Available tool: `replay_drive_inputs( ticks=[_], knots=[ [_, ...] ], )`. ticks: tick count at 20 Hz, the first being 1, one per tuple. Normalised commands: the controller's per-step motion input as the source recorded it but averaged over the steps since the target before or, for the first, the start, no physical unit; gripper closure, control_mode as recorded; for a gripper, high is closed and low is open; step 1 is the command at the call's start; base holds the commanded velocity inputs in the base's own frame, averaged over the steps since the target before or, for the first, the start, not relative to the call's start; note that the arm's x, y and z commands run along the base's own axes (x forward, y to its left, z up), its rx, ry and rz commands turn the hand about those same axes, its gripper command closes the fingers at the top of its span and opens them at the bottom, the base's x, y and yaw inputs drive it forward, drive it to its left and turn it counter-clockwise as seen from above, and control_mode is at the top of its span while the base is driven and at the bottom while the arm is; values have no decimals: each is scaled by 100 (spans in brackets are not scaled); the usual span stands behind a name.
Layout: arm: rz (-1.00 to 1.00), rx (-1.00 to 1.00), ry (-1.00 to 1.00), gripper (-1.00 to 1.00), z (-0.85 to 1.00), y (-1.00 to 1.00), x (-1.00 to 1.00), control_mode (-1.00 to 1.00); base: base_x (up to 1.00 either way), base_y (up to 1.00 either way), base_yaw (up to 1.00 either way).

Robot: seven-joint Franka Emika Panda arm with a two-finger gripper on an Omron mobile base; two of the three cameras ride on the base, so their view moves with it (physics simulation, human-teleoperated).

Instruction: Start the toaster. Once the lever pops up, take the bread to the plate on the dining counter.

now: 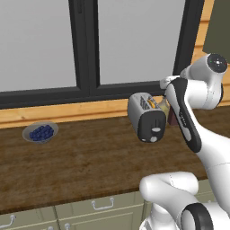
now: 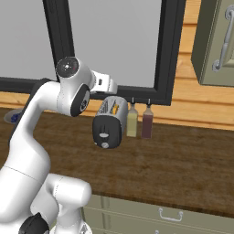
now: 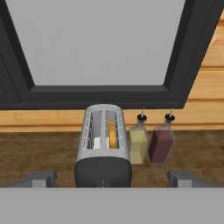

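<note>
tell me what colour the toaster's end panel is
Black, with a pale round knob low on it; the rest of the toaster is silver-grey. The left base view shows it best.

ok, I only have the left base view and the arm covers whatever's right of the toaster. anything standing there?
Observer: Yes. Two bottles stand close beside the rounded silver-grey toaster: a pale yellow bottle nearest it, then a dark red bottle.
Operator: bread loaded?
Observer: The hand view looks down into the slots. A tan slice of bread stands in the slot on the bottles' side.
Operator: gripper state?
Observer: The gripper is open. Its two dark fingertips are wide apart and hold nothing, and the toaster's black end panel shows between them.
</note>
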Motion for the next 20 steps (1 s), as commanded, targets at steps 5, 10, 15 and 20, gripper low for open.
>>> replay_drive_inputs(
  ticks=[5, 10, 15, 20],
  knots=[
    [0, 0, 0, -100, 0, 0, 0, -100, 0, 0, 0],
    [0, 0, 0, -100, 0, 0, 0, -100, 0, 0, 0],
    [0, 0, 0, -100, 0, 0, 0, -100, 0, 0, 0],
    [0, 0, 0, -100, 0, 0, 0, -100, 0, 0, 0]
  ],
)
